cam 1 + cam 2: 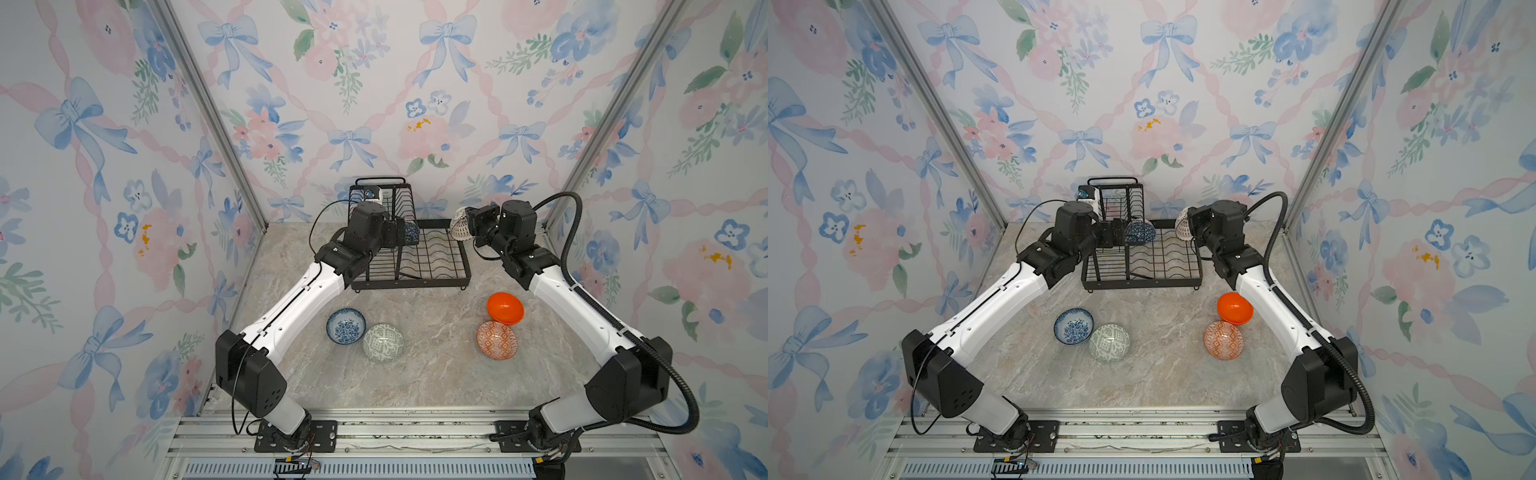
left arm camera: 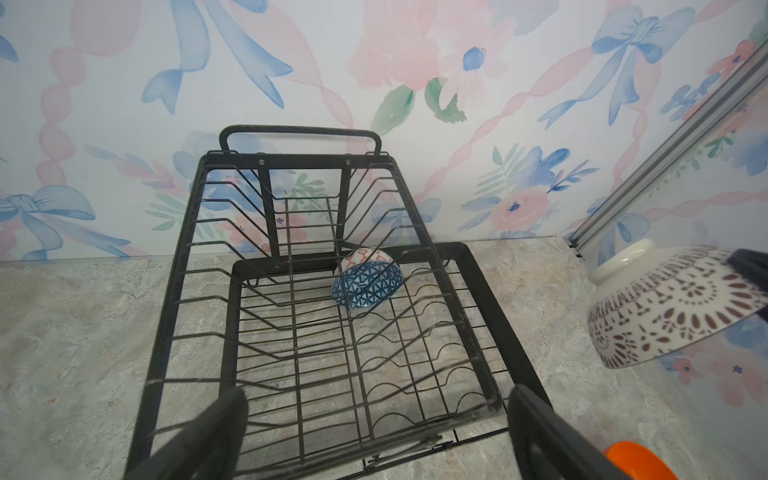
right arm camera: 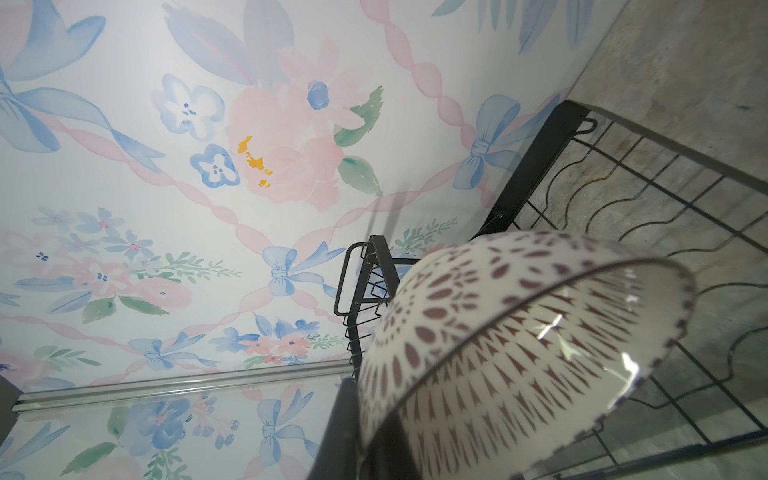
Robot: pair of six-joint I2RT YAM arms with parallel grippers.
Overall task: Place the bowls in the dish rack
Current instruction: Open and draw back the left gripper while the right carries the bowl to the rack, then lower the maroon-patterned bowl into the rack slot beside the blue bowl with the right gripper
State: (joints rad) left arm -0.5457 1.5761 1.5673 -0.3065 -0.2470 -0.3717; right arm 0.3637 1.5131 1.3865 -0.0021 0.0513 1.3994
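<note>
**Work cell, seen from the open front.** The black wire dish rack (image 1: 411,285) (image 1: 1142,285) stands at the back centre of the marble-look tabletop (image 1: 415,382). Its handle loop (image 2: 301,132) is toward the rear wall.

**Left arm.** The left gripper (image 2: 378,432) hangs over the near end of the raised basket. Its fingers (image 2: 220,428) are spread wide and hold nothing.

**Bowl in the rack.** Ahead of the left gripper, the dark-blue geometric bowl (image 2: 368,286) (image 1: 1140,232) lies tipped on its side. It sits where the raised basket meets the lower tray, and which tier carries it cannot be told.

**Right arm.** The right gripper (image 1: 468,226) is pressed together on the rim of a white bowl with maroon pattern (image 1: 458,224) (image 2: 665,307) (image 3: 519,332). The bowl is held on edge in the air at the far right corner of the lower tray.

**Bowls on the tabletop.** Four bowls sit in front of the rack.
- To the left, the blue-white floral bowl (image 1: 345,326) is just beside the green-white geometric bowl (image 1: 382,343).
- To the right, the plain orange bowl (image 1: 505,308) is just behind the orange-white patterned bowl (image 1: 497,340).
- The two pairs lie well apart, each near the arm on its own side.
</note>
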